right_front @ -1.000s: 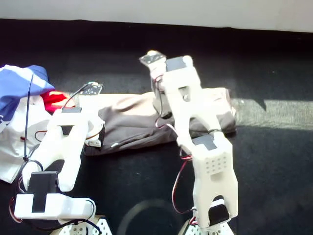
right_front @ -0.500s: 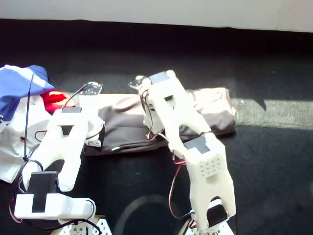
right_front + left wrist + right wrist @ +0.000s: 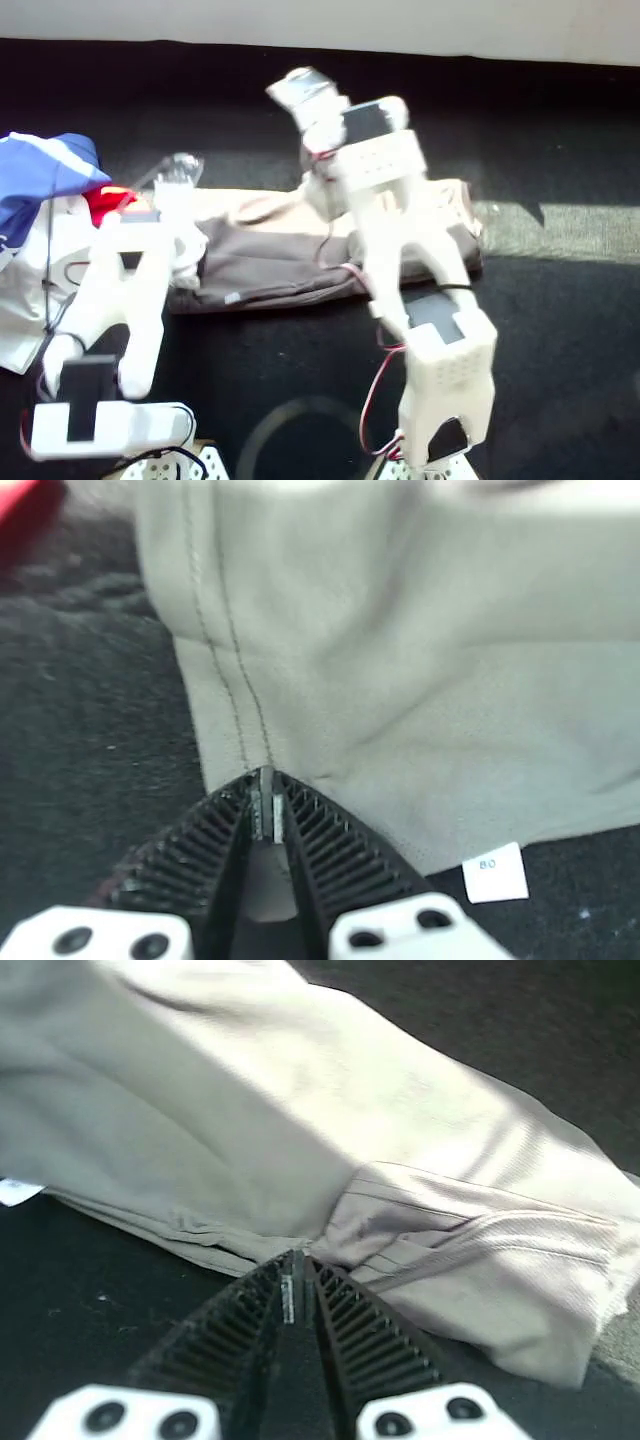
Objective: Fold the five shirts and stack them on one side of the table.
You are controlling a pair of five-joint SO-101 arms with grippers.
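Observation:
A beige-grey shirt point(image 3: 270, 260) lies spread across the middle of the dark table. My left gripper point(image 3: 265, 785) is shut on the shirt point(image 3: 400, 680) at its stitched hem corner, close to a small white label point(image 3: 490, 870). The left arm point(image 3: 140, 270) stands over the shirt's left end. My right gripper point(image 3: 295, 1265) is shut on the near edge of the shirt point(image 3: 250, 1130), where creases gather beside a ribbed part point(image 3: 480, 1260). The right arm point(image 3: 385, 180) arches high over the shirt's middle and hides the cloth below it.
A heap of other shirts sits at the table's left edge: a blue one point(image 3: 40, 175), a red one point(image 3: 105, 200) and a white one point(image 3: 35, 270). Bare dark table point(image 3: 560, 330) lies to the right, with a sunlit strip point(image 3: 560, 230) across it.
The right arm dipped low onto the shirt, then rose. The left arm leaned forward.

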